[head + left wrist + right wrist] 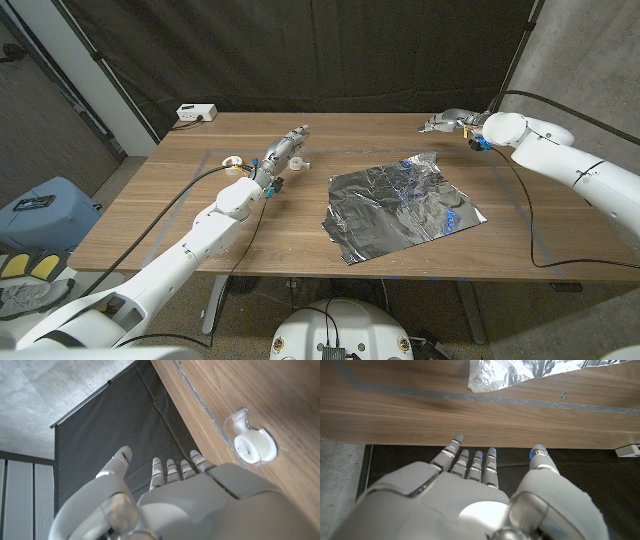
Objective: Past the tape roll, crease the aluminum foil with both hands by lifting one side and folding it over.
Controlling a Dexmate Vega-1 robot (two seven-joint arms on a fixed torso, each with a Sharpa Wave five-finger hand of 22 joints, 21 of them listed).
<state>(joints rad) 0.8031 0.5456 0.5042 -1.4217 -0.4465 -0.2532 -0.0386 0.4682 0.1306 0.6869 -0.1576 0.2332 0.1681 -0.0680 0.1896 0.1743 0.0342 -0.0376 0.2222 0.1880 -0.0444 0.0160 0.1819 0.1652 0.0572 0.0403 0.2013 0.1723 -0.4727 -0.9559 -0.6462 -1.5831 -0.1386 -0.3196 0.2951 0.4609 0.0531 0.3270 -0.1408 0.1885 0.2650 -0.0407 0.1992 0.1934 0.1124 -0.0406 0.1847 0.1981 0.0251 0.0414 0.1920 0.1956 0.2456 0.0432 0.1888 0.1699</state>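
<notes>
Hands (pixel 285 147) over wooden table (pixel 180 215)

White rounded arms, silver-grey jointed hands, blue fingertip marks, black cables

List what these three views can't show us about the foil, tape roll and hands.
- Foil: its underside is hidden in the head view; the right wrist view cuts it at the edge.
- Tape roll: too small in the head view to read.
- Left hand, right hand: backs hidden in the wrist views, palms face those cameras.
</notes>
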